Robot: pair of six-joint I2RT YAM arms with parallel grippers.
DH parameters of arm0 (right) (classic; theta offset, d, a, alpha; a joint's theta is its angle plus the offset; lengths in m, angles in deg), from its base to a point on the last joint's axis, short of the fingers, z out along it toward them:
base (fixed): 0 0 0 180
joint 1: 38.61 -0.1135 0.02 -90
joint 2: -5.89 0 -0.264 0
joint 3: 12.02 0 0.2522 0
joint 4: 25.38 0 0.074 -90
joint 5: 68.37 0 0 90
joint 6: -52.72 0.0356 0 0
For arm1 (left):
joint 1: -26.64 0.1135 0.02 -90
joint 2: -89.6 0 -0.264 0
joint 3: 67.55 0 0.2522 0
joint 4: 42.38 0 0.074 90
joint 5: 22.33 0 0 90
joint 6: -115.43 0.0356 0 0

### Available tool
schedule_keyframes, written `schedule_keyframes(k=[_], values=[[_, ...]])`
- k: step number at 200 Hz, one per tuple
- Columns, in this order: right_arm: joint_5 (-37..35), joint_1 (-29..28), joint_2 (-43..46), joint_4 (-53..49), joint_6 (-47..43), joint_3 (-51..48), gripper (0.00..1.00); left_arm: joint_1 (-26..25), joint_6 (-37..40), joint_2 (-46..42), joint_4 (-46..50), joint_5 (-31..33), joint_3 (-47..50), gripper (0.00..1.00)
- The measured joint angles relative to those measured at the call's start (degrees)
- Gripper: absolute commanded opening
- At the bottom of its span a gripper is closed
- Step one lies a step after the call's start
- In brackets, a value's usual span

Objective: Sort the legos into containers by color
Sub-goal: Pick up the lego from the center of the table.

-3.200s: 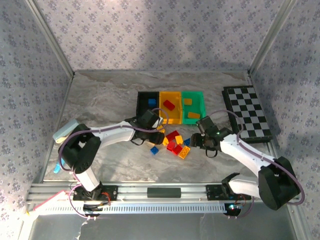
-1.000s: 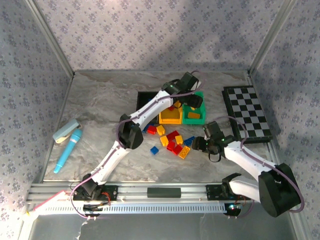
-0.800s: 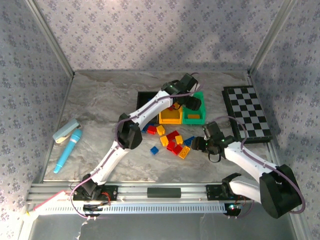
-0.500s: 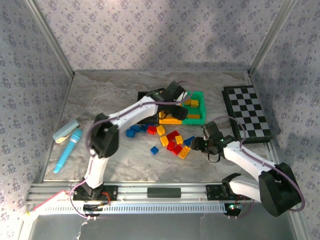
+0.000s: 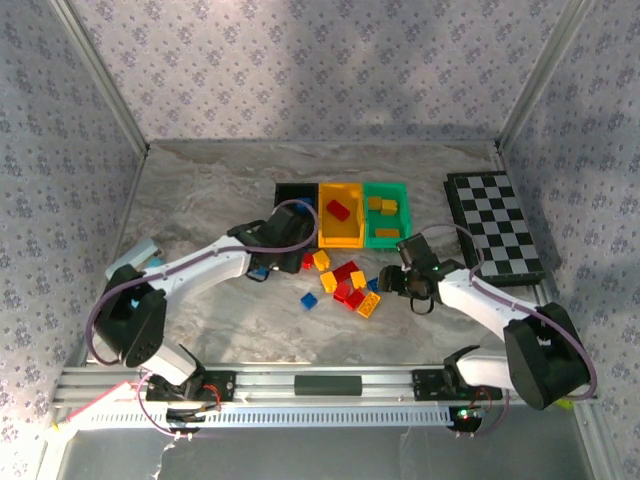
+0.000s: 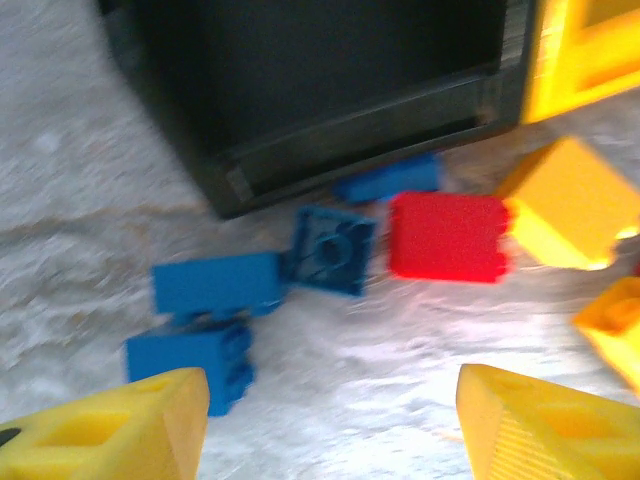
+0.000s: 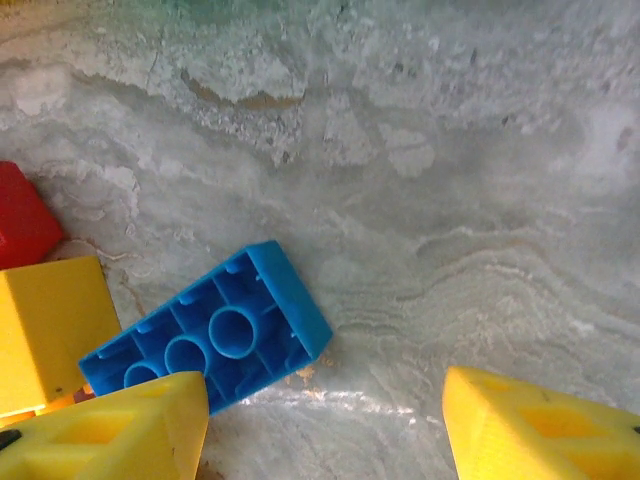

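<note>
From above, my left jaws hung low just in front of the near wall of the black bin (image 5: 297,188), over a few blue bricks (image 5: 262,270) on the marbled desk (image 5: 200,200). My right jaws sat at the right edge of the loose pile (image 5: 348,285) of red, yellow-orange and blue legos lying just before the three bins. The orange-yellow bin (image 5: 340,241) held one red brick (image 5: 338,210), and the green bin (image 5: 390,244) held three yellow-orange bricks (image 5: 389,207). A lone blue brick (image 5: 309,300) lay a little apart at the pile's near left, and a checkerboard (image 5: 495,230) lay to the right of the bins. Through my left wrist camera, somewhat blurred, my two yellow fingertips (image 6: 110,425) stood spread wide with nothing between them. Beyond them lay the blue bricks (image 6: 215,283), one turned hollow side up and a thin one close against the wall of the black bin (image 6: 350,150). To their right a loose red brick (image 6: 447,237) and a yellow brick (image 6: 570,215) lay just beside each other, with a corner of the orange-yellow bin (image 6: 590,50) above. Through my right wrist camera my right jaws were likewise spread and empty, and an upturned blue brick (image 7: 210,335) lay on the desk (image 7: 450,200) close to one fingertip (image 7: 100,435), just beside a yellow block (image 7: 50,315)
</note>
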Motion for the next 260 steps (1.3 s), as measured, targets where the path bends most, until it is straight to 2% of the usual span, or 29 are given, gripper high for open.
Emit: schedule_keyframes(k=[45, 82, 167, 204, 211, 225, 239, 260], values=[[-2.64, 1.38, 0.28, -1.38, -1.95, 0.83, 0.66, 5.16, -1.44, -4.02, 0.22, 1.99, 5.11, 0.67], [-2.89, 2.64, 1.2, -1.42, -2.64, 0.83, 0.66, 9.2, -3.02, -3.78, 0.0, 0.31, 6.93, 0.68], [-2.86, 2.75, 1.92, -1.36, -3.02, 0.66, 0.66, 9.6, -4.85, 7.82, -1.38, -3.54, 4.28, 0.64], [-2.86, 2.75, 2.08, -1.22, -3.04, 0.57, 0.66, 10.93, -4.85, 7.91, -1.68, -4.42, 4.15, 0.59], [-2.86, 2.75, 2.08, -1.22, -3.06, 0.57, 0.66, 11.19, -4.85, 7.98, -1.84, -4.81, 4.15, 0.54], [-2.86, 2.75, 2.1, -1.2, -3.23, 0.55, 0.66, 11.67, -4.87, 8.44, -1.97, -5.97, 4.07, 0.52], [-2.86, 2.75, 2.08, -1.2, -3.41, 0.55, 0.66, 11.74, -4.96, 8.61, -2.08, -6.99, 4.07, 0.41], [-2.86, 2.75, 2.1, -1.16, -3.45, 0.55, 0.66, 11.72, -4.46, 8.61, -2.21, -7.63, 3.8, 0.36]])
